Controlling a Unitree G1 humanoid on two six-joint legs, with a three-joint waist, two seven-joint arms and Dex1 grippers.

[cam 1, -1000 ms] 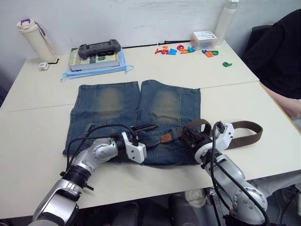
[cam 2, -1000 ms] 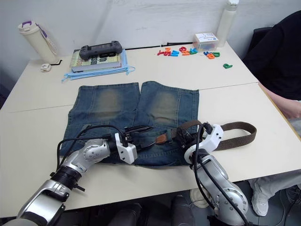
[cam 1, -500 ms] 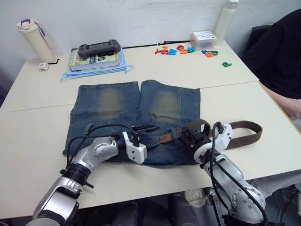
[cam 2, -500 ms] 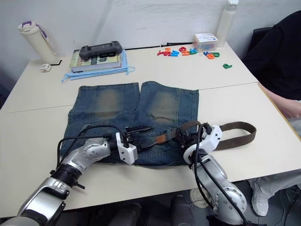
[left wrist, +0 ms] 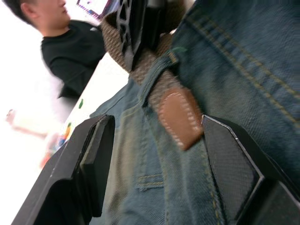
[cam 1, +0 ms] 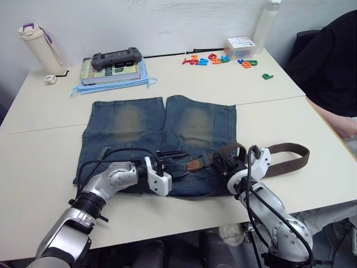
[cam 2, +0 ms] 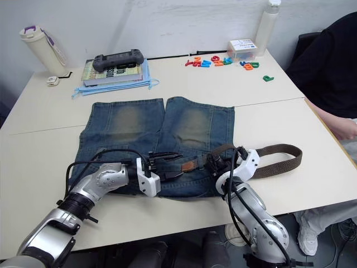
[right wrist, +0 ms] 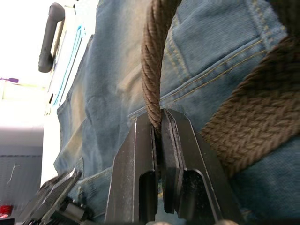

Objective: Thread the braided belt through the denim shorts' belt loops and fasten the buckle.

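The denim shorts (cam 1: 162, 139) lie flat on the table (cam 1: 44, 162); the braided belt (cam 1: 290, 159) runs along their waistband and loops off to the right; the right wrist view shows the right end effector (right wrist: 158, 136) clenched on the belt; the left wrist view shows the left end effector (left wrist: 154, 159) spread wide around the tan leather end (left wrist: 180, 119), which emerges from a belt loop (left wrist: 161, 68).

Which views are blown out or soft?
Left wrist view: background washed out white, person blurred, tan belt tip fairly sharp between the open fingers. Right wrist view: tabletop overexposed, belt fairly sharp. Head views: evenly lit.
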